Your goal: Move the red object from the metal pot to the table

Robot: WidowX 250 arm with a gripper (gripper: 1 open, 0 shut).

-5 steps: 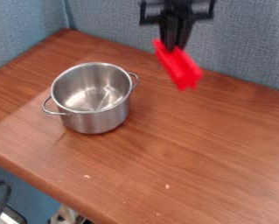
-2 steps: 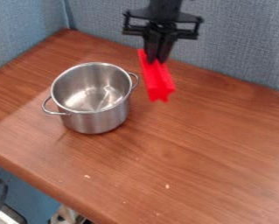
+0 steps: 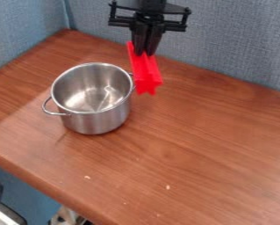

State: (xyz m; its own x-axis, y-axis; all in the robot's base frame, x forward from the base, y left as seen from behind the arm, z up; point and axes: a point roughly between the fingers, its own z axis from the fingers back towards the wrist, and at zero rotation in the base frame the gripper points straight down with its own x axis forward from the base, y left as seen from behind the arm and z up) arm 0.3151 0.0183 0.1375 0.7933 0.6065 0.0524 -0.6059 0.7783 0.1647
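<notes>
The reddish-brown wooden counter (image 3: 189, 149) fills most of the frame, its rounded edge running along the lower left. A shiny metal pot (image 3: 93, 101) with two loop handles stands on it, left of centre.

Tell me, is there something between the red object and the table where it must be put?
Nothing visible. The gripper holds the red object beside the metal pot, with bare table below and to its right.
</notes>
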